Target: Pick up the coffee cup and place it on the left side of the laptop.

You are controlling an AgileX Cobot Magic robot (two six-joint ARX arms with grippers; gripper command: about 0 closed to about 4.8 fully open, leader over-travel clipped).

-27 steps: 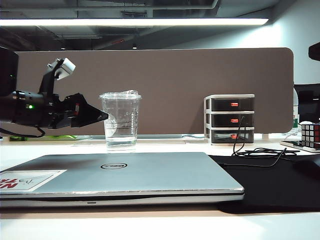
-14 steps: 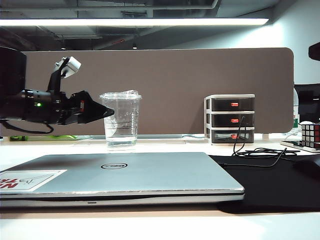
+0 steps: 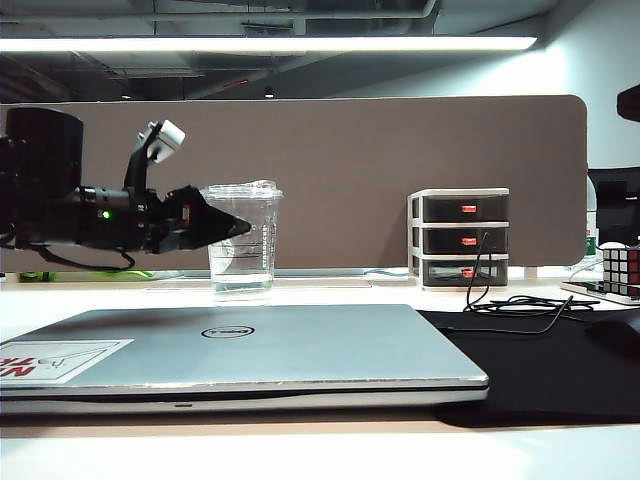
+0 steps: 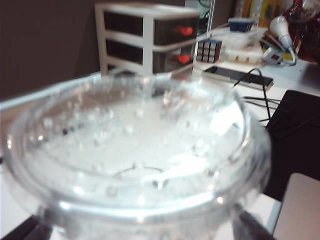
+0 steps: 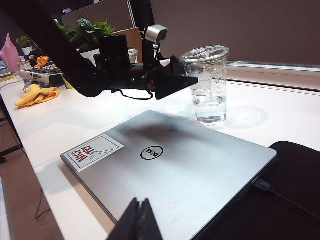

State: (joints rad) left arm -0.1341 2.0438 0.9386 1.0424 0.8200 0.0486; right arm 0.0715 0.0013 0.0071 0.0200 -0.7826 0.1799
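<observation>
Clear plastic coffee cup [image 3: 241,243] stands upright behind laptop [image 3: 240,350], exterior view. Left gripper [image 3: 238,229], from 9 o'clock, spread wide at cup's upper wall, no grip seen. Left wrist: cup lid [image 4: 135,150] fills frame. Right wrist: right gripper [image 5: 138,220] pressed together, empty, above laptop's edge.

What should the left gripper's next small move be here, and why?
Probably close on the cup. The left gripper is open at the cup's upper part, its fingers on either side, and the cup fills the left wrist view. The right gripper waits shut over the laptop.
</observation>
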